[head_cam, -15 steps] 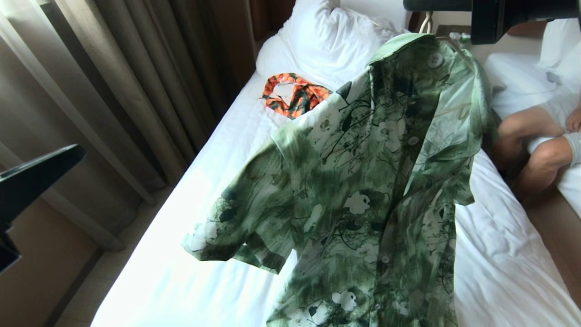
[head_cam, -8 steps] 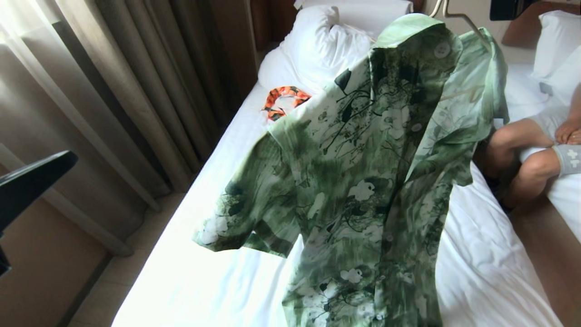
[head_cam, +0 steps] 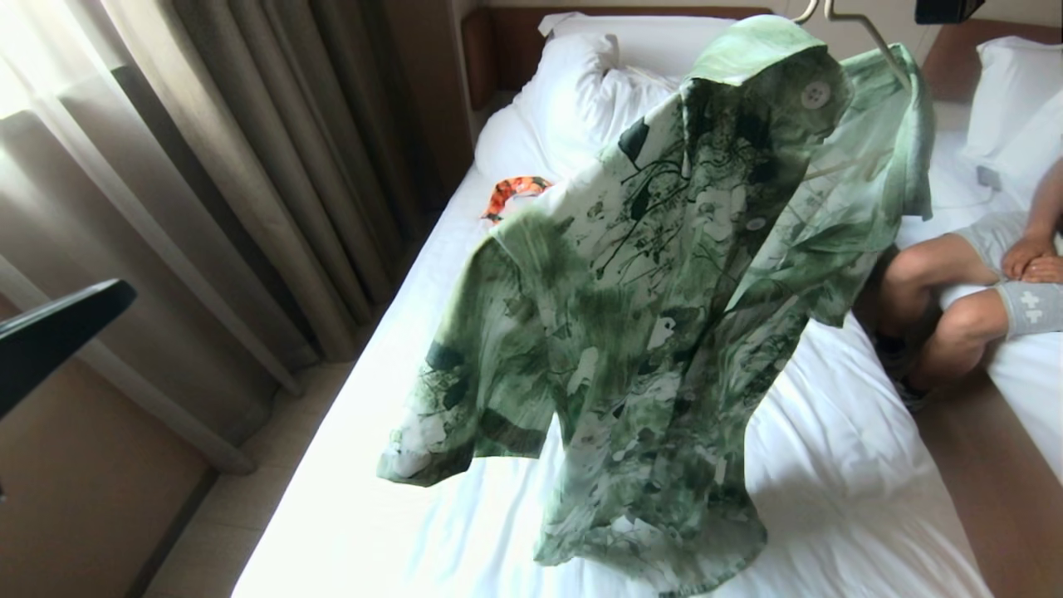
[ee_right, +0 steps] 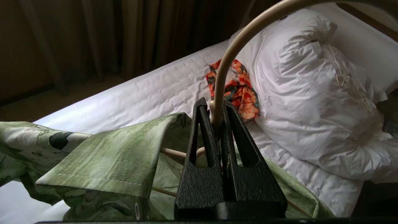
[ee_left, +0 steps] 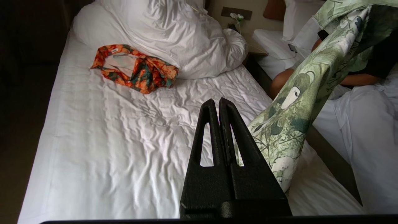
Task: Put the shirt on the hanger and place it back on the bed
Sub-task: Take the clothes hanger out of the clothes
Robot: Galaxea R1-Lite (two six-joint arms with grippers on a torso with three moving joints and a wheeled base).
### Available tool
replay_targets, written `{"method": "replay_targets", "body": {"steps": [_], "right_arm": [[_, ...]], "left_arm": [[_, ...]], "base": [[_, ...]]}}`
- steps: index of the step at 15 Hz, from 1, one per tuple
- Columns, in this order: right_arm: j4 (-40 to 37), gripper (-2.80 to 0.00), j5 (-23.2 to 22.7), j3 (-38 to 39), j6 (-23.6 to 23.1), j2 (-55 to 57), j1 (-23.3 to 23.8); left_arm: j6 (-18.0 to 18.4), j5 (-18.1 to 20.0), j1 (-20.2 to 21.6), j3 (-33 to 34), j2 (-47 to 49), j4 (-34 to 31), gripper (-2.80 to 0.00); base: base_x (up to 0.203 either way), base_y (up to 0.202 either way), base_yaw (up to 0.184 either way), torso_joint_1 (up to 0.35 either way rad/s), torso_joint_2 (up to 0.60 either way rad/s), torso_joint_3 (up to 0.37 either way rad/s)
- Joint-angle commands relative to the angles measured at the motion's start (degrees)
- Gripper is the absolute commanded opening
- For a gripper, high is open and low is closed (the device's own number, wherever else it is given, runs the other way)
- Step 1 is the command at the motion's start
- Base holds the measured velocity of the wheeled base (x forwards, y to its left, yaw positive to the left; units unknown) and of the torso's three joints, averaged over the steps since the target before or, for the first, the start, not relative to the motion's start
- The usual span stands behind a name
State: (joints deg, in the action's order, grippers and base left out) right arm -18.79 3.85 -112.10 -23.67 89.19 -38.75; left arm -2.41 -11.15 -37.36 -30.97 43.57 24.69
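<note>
The green and white floral shirt (head_cam: 664, 316) hangs on the cream hanger (head_cam: 868, 37) above the bed (head_cam: 349, 515). Its hem is low over the sheet, and I cannot tell whether it touches. In the right wrist view my right gripper (ee_right: 214, 109) is shut on the hanger (ee_right: 228, 59) just under its curved hook, with the shirt's collar (ee_right: 118, 155) draped below. My left gripper (ee_left: 219, 102) is shut and empty. It hovers over the bed's wrinkled sheet (ee_left: 124, 140), beside a hanging edge of the shirt (ee_left: 311, 93). The left arm (head_cam: 50, 340) shows at the head view's left edge.
A small orange patterned garment (head_cam: 515, 193) lies near the white pillows (head_cam: 598, 91) and brown headboard (head_cam: 498, 50). Curtains (head_cam: 249, 166) hang along the bed's left side. A person's legs (head_cam: 955, 307) rest between this bed and a second bed (head_cam: 1021, 374) on the right.
The whole head view has shifted as the camera moved, bringing the headboard and the shirt's hem into sight. The shirt still hangs from the hanger in my right gripper. The left arm holds its place.
</note>
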Motion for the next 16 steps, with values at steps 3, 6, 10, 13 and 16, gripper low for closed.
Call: {"method": "replay_targets", "body": {"steps": [3, 6, 10, 13, 16], "right_arm": [[-0.1, -2.8, -0.2, 0.0, -0.1, 0.1, 1.1], [-0.3, -2.8, -0.9, 0.2, -0.1, 0.5, 3.1], [1.4, -2.8, 6.9, -0.1, 0.0, 3.1, 3.3], [1.7, -2.8, 9.0, 0.0, 3.3, 4.9, 3.6], [1.8, -2.8, 9.2, 0.0, 4.4, 6.2, 4.4]], "left_arm": [[0.0, -0.1, -0.1, -1.1, 0.0, -0.7, -2.8], [0.0, 3.3, -0.4, -4.0, 0.5, -6.9, -2.8], [-0.1, 6.8, -0.4, -7.7, 7.7, -8.8, -2.8], [-0.2, 9.8, -0.4, -9.4, 15.4, -6.9, -2.8], [-0.3, 11.1, -0.4, -9.4, 24.1, 0.0, -2.8]], "base": [[0.0, 0.0, 0.0, 0.15, -0.35, -0.203], [0.0, 0.0, 0.0, 0.031, -0.08, -0.036], [0.0, 0.0, 0.0, 0.0, 0.0, 0.0], [0.0, 0.0, 0.0, 0.0, 0.0, 0.0], [0.0, 0.0, 0.0, 0.0, 0.0, 0.0]]}}
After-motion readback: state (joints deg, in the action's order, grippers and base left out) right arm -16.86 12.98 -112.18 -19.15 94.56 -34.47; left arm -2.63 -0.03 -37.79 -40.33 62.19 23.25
